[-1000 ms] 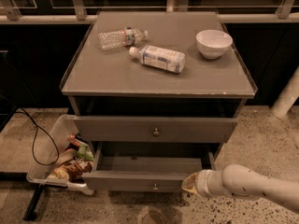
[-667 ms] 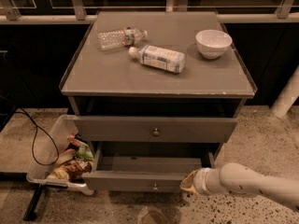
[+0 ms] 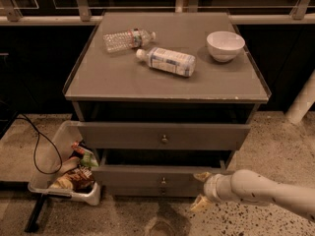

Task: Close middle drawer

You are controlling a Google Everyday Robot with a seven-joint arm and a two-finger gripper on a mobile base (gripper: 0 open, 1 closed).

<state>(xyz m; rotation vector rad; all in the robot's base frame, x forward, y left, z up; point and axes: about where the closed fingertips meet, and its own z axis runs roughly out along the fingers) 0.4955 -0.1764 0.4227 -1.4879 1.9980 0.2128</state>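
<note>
The middle drawer [image 3: 147, 177] is the low grey front with a small round knob [image 3: 162, 181], under the taller top drawer [image 3: 162, 135]. It stands pulled out, with a dark gap above its front. My gripper [image 3: 199, 191], on a white arm coming in from the lower right, is at the right end of that front. Its fingers are spread open and hold nothing; one fingertip [image 3: 201, 176] is against the drawer's right corner, the other [image 3: 198, 204] is lower, near the floor. The lowest drawer shows just beneath.
On the cabinet top [image 3: 98, 77] lie a clear water bottle [image 3: 127, 39] and a labelled bottle [image 3: 167, 61], and a white bowl [image 3: 225, 45] stands there. A white bin of snack packs [image 3: 69, 173] stands on the floor at the left, with a black cable [image 3: 37, 146].
The middle drawer front has slid back toward the cabinet. My gripper has moved slightly back with it at the drawer's right end.
</note>
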